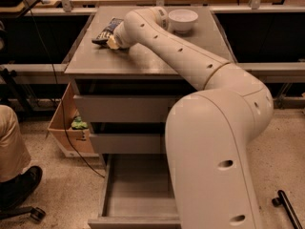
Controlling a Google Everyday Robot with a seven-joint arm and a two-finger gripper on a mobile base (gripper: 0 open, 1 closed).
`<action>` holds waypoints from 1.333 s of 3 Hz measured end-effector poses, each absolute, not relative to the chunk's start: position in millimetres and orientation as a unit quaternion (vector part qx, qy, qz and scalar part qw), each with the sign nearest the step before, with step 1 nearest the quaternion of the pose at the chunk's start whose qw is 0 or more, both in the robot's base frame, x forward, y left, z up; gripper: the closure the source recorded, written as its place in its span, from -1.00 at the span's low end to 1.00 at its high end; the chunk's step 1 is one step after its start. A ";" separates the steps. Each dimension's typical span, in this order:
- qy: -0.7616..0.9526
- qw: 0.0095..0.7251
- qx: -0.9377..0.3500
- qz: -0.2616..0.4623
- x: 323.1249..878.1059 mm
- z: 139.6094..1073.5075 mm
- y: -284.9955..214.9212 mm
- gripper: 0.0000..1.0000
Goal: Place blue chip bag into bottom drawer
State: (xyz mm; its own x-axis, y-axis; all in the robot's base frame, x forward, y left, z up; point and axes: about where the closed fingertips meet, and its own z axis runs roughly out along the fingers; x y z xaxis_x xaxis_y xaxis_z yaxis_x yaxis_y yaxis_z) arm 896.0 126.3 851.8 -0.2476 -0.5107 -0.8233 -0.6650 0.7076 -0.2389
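The blue chip bag (106,29) lies flat on the far left of the grey cabinet top (143,61). My gripper (113,41) is down on the cabinet top at the bag's near edge, touching or almost touching it, and is mostly hidden behind my wrist. My arm reaches from the lower right across the cabinet. The bottom drawer (140,190) is pulled out and open, and its grey tray holds nothing that I can see. The two drawers above it are shut.
A white bowl (183,19) stands at the back of the cabinet top, right of my wrist. A cardboard box (66,128) sits left of the cabinet. A person's leg and shoe (14,171) are at the left. A black bar (288,206) lies on the floor at the right.
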 end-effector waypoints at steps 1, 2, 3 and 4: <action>0.770 0.499 -0.393 0.066 881.4 865.3 123.7 0.73; 0.756 0.506 -0.408 0.079 851.0 903.5 106.4 1.00; 0.744 0.498 -0.425 0.133 806.4 938.1 75.3 1.00; 0.726 0.496 -0.433 0.198 756.2 967.0 37.2 1.00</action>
State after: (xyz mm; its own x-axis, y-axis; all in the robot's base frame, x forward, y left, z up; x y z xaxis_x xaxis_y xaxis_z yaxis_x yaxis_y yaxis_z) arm 756.2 37.2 967.0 -0.1324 -0.4312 -0.8925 -0.8254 0.5465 -0.1416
